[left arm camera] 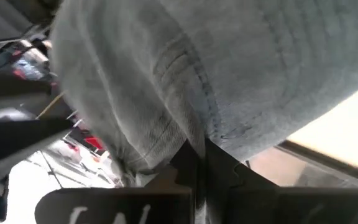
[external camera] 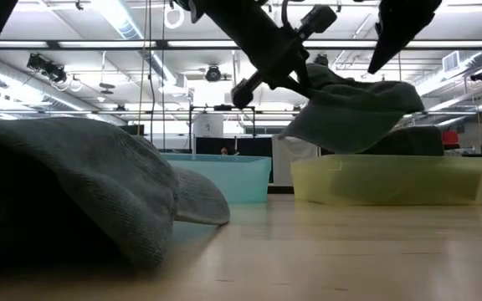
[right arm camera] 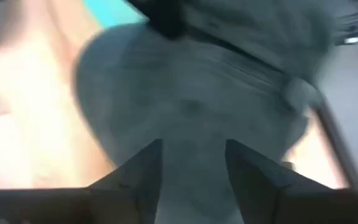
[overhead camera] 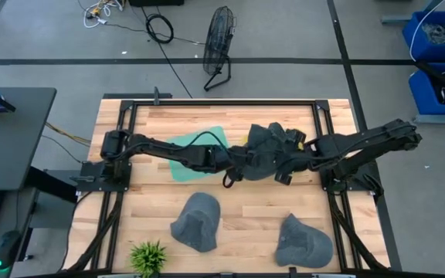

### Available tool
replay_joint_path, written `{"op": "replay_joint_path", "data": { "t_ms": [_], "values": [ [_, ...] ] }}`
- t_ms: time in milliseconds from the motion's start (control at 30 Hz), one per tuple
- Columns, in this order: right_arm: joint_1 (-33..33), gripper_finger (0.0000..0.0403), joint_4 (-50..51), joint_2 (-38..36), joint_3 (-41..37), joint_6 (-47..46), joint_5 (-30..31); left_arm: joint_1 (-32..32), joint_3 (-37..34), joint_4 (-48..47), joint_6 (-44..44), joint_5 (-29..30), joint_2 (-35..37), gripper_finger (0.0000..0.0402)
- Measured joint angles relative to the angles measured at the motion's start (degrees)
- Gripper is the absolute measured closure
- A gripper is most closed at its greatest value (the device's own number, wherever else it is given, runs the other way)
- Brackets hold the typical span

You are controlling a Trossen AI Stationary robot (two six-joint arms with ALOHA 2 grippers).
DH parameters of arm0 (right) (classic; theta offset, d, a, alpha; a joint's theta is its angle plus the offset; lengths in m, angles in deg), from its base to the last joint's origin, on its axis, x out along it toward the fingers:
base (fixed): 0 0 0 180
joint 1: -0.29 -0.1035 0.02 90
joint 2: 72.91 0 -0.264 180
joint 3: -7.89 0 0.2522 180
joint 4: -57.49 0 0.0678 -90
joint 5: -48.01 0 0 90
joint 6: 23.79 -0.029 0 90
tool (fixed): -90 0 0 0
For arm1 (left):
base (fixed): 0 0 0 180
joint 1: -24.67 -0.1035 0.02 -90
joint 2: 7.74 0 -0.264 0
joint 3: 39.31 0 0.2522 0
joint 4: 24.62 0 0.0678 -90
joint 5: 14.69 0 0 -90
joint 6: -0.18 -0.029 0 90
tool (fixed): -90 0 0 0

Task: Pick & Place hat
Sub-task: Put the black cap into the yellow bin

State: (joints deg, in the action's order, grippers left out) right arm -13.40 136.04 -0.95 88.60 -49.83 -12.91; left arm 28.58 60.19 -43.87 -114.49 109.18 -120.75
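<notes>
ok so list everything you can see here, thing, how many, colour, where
held hat: 1, grey, lifted above the table's middle, over the yellow bin
hats on table: 2, grey, near edge, the other to its right
teal bin: 1, translucent teal, far half of the table, left of centre
yellow bin: 1, translucent yellow, beside the teal bin, under the held hat
plant: 1, green, near-left corner
table: 1, light wood, black frame
fan: 1, black, floor beyond the table
blue crates: 2, blue, floor far right
left gripper: 1, dark, shut on the held hat's fabric
right gripper: 1, dark, open, at the held hat from the right
</notes>
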Motion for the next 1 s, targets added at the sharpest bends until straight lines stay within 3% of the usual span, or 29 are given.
{"op": "replay_joint_path", "data": {
  "t_ms": [233, 600, 1000],
  "values": [
    [1.52, 0.0199, 3.45, -0.07, 0.6, -2.14, 4.49, 2.13, 0.0, -3.92, -0.46, 2.11, 0.0, 0.039],
    [7.43, 0.0216, 1.36, -0.07, 0.6, -0.48, -0.89, 6.43, 0.0, -1.61, -4.08, 6.2, 0.0, 0.039],
    [9.22, 0.0218, -12.79, -0.07, 0.64, 11.38, -18.19, 7.86, 0.0, -1.63, -4.68, 8.99, 0.0, 0.039]
  ]
}}
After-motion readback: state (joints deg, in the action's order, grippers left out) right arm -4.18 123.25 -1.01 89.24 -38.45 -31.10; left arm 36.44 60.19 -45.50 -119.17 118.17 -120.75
